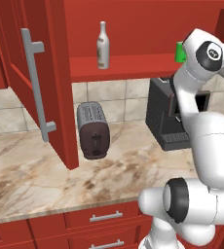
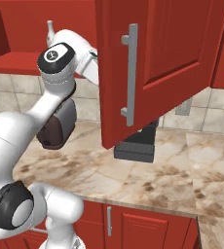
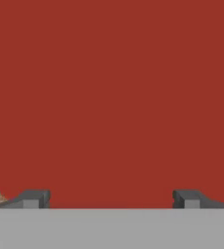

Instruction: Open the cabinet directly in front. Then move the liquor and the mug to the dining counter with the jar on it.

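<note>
Two cabinet doors stood swung open when I looked in. From the left base view, the cabinet (image 1: 46,82) showed its left door turned out toward me, its long metal bar handle (image 1: 36,82) facing the camera, and the red shelf inside lay open to sight. On that shelf I saw the liquor (image 1: 102,46), upright and toward the left part of the opening, and the mug (image 1: 180,52) well apart from it at the right, a green sliver mostly hidden behind the arm's upper joint. Below the shelf, on the marbled worktop (image 1: 46,180), stood a toaster (image 1: 92,130) and, to its right, a dark coffee machine (image 1: 165,114) against the tiled wall.

From the right base view I saw the other door (image 2: 158,63) hanging open in front of the coffee machine, and the neck of the liquor peeking out behind the arm.

Through the hand view, the gripper (image 3: 111,199) had its fingers (image 3: 35,198) spread wide with nothing between them, facing a plain red surface close up; I couldn't tell which part of the cabinet that was.
</note>
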Robot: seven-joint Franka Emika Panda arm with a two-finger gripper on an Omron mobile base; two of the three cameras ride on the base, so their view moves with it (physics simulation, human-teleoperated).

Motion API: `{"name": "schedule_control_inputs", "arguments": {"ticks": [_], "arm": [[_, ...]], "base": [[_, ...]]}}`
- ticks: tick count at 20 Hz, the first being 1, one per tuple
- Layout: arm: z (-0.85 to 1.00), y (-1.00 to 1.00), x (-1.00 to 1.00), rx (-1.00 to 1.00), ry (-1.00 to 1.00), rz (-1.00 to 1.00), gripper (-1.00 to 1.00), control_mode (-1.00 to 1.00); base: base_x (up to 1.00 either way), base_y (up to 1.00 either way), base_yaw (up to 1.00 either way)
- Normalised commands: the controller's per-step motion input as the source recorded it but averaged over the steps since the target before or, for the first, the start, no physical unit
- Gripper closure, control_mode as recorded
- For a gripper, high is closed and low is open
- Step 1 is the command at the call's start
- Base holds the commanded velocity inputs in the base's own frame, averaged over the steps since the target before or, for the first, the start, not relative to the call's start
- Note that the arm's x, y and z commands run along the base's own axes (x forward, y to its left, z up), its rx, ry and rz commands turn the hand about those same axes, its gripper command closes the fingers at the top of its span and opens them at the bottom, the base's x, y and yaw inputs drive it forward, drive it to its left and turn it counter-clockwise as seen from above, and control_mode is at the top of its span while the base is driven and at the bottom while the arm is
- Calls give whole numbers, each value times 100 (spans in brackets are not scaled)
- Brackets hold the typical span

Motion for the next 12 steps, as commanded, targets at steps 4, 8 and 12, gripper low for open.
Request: {"name": "schedule_control_inputs", "arguments": {"ticks": [4, 8, 12], "arm": [[0, -69, -3, 5, 0, -18, -100, -100], [0, -30, 0, 1, 0, -4, -100, -100], [0, -4, 11, 0, 1, 0, -100, -100]], "base": [[0, 0, 0], [0, 0, 0], [0, 0, 0]]}}
